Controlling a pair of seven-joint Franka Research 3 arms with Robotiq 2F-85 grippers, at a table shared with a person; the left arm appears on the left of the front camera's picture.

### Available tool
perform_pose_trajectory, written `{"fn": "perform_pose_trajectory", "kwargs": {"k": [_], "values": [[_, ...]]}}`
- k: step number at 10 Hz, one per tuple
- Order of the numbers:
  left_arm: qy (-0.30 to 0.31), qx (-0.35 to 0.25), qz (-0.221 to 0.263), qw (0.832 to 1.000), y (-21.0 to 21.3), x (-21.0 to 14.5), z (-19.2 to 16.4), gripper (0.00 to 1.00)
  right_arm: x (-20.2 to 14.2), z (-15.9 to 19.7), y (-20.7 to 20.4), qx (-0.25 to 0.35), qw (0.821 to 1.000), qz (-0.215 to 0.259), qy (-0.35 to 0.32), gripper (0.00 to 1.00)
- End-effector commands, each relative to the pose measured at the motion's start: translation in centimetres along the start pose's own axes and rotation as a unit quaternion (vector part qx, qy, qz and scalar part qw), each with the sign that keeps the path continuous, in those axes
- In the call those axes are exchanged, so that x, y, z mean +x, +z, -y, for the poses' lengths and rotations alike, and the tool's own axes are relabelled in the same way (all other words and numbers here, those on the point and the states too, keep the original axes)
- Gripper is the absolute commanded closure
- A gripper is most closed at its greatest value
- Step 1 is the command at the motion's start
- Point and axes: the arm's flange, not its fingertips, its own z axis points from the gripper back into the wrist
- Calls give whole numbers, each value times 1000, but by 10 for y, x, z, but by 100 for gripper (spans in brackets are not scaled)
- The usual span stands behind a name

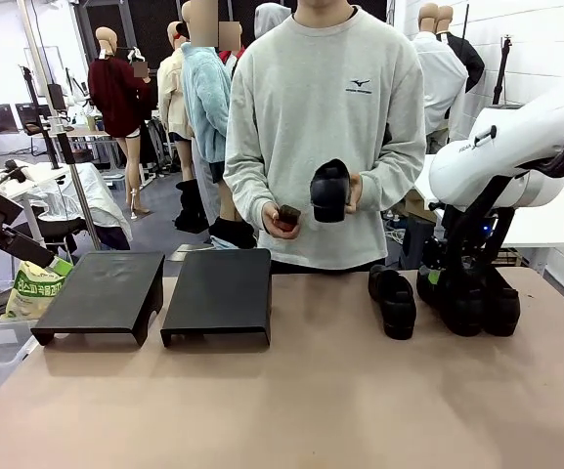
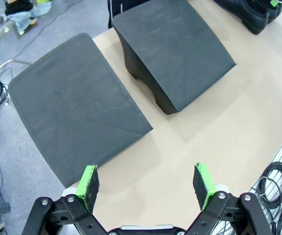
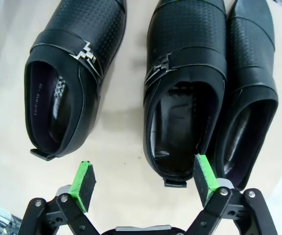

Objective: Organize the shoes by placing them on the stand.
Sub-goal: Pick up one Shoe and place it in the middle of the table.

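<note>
Shoes [image 1: 392, 301] are not yet on the stands: three sit toward the far right corner of the table [image 1: 311, 410], and a fourth is in a person's hand. The table is a plain tan, matte surface. Along its far edge, left of the middle, two stands [image 1: 218, 291] sit side by side with bare tops. They are black slabs with a dull, foam-like skin, sloped tops and short legs, likely angled for display.

The white right arm [image 1: 516, 147] reaches down over the three shoes. These are glossy black loafers with perforated toes, and two show a metal buckle on the strap. Two lie touching and the third lies apart, all with heels toward the right claw [image 3: 143, 169], which probably suits a pinch at the heel. That claw is spread and empty, one green pad [image 3: 203, 171] just beside the middle shoe's heel. The left claw [image 2: 145, 172] hangs spread above bare table near the stands, holding nothing.

At the far edge, the person holds the fourth shoe [image 1: 329, 191] in one hand, seemingly cleaning it, and a small brown block [image 1: 287, 216] in the other.
</note>
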Motion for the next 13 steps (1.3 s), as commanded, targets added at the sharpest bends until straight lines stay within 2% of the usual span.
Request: {"fn": "perform_pose_trajectory", "kwargs": {"k": [1, 5, 10, 12, 13], "values": [[-5, -8, 6, 1000, 0, -3, -3, 0, -3, 3, -2, 0, 1000, -1, -2, 0], [-5, -8, 6, 1000, 0, -3, -3, 0, 18, -4, -20, -3, 1000, -18, -9, 0], [-5, -8, 6, 1000, 0, -3, -3, 0, 22, 2, -35, -20, 999, -6, -30, 0], [-5, -8, 6, 1000, 0, -3, -3, 0, 23, 4, -43, -17, 999, -27, -32, 0], [-5, -8, 6, 1000, 0, -3, -3, 0, 22, 6, -45, -16, 999, -29, -29, 9]]}}
